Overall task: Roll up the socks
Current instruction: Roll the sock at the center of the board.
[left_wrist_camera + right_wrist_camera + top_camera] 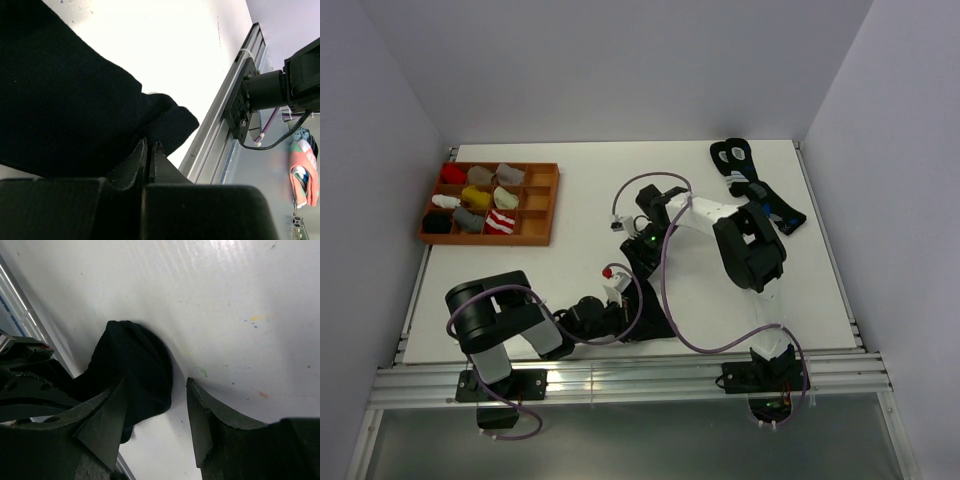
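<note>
A plain black sock (65, 100) lies on the white table (165, 45) near its front edge. My left gripper (150, 144) is shut on the sock's edge, with the fabric bunched at its fingertips. In the right wrist view the same black sock (137, 360) sits folded against the left finger (100, 425) of my right gripper (156, 382), which stands open just above the table; the other finger is over bare table. In the top view both grippers meet around the sock (650, 305). A red-and-white striped sock bundle (500, 222) sits in the tray.
An orange tray (535, 205) with several small sock bundles stands at the back left. A pair of dark socks with white rings and blue marks (752, 180) lies at the back right. The table's metal front rail (225, 130) runs close to the left gripper.
</note>
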Controlling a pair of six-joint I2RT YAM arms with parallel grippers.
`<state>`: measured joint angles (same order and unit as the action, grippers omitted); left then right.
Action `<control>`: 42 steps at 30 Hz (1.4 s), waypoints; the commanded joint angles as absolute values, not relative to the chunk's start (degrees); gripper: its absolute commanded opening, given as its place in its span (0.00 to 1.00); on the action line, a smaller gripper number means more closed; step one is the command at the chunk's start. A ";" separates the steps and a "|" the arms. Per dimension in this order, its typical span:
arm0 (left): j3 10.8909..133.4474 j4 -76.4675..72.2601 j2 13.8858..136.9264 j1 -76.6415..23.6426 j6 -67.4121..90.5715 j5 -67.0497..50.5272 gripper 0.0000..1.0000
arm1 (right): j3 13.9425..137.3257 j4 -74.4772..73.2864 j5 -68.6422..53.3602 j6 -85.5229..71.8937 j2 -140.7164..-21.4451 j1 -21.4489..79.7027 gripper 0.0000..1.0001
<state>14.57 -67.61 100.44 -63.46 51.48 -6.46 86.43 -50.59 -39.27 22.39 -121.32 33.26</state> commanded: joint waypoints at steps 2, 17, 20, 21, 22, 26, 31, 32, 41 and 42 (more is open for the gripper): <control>14.06 -55.99 100.72 -63.37 48.60 -8.44 0.00 | 83.32 -49.66 -36.21 24.43 -121.38 33.93 0.58; 15.12 -51.77 98.35 -62.58 48.52 -10.46 0.00 | 82.88 -46.40 -31.73 22.15 -119.53 31.03 0.13; 15.64 -49.66 97.21 -62.05 48.60 -11.86 0.00 | 82.71 -45.97 -29.89 22.33 -118.04 29.89 0.12; 15.64 -49.14 96.86 -61.70 48.69 -12.39 0.00 | 82.44 -45.62 -29.62 22.32 -117.43 29.71 0.12; 15.64 -48.78 96.16 -61.53 48.78 -13.00 0.00 | 82.35 -45.44 -29.10 22.24 -117.07 29.45 0.12; 16.69 -44.92 95.54 -60.21 48.69 -14.67 0.00 | 82.44 -45.52 -29.18 22.06 -116.81 27.86 0.12; 18.89 -42.11 97.64 -57.05 49.66 -17.66 0.00 | 80.86 -44.47 -29.09 22.41 -115.75 27.42 0.13; 19.16 -41.58 98.17 -56.69 50.01 -17.93 0.00 | 80.69 -44.30 -28.74 22.33 -115.75 27.42 0.13; 21.97 -39.82 107.13 -52.03 54.57 -23.64 0.00 | 79.64 -40.26 -25.58 22.15 -113.47 26.98 0.17; 22.49 -38.86 107.92 -51.60 54.58 -24.08 0.00 | 78.93 -38.77 -25.49 21.89 -112.07 26.90 0.18</control>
<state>23.75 -53.21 102.72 -52.38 55.79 -24.38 79.94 -45.17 -29.47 21.28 -116.33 28.21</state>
